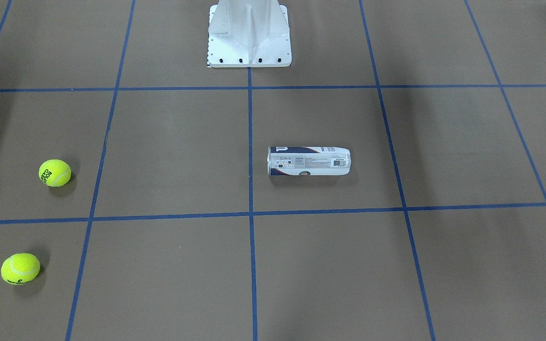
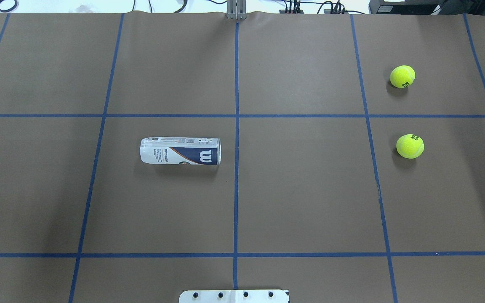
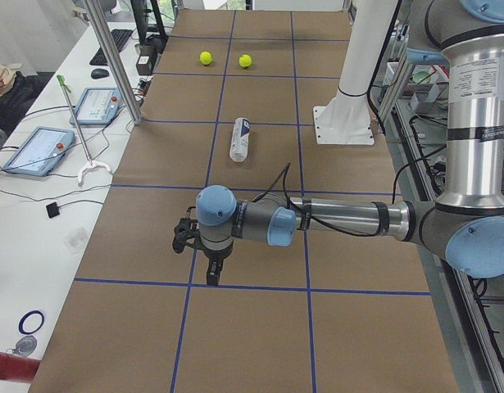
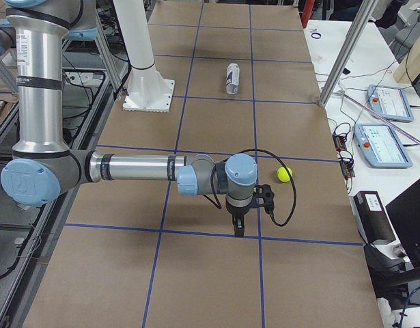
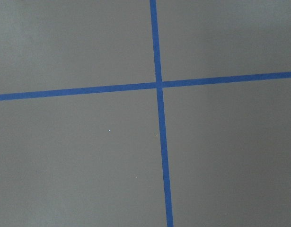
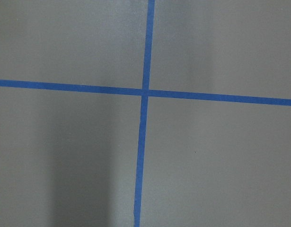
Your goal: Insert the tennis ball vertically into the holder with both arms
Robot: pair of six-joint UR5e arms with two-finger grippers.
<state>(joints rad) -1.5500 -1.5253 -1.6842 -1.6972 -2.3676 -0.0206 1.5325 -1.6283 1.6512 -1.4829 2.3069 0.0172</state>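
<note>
overhead exterior: holder [image 2: 180, 150] lying on side, tennis balls [image 2: 402, 76] [image 2: 410, 146] well apart; arms [image 3: 342, 219] [image 4: 134, 167] jaws: cannot tell.

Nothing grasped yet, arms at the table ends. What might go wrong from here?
The holder lies on its side; being round, it may roll while being stood up. The nearer tennis ball and the farther tennis ball sit loose, so an off-centre pinch may knock either away.

Brown desk [image 2: 301, 189], blue tape lines [image 2: 236, 185] gridding it. Alongside, a white side desk [image 3: 22, 246] carries a near tablet [image 3: 38, 150], a far tablet [image 3: 100, 105], and a mouse [image 3: 100, 73] beyond them.
</note>
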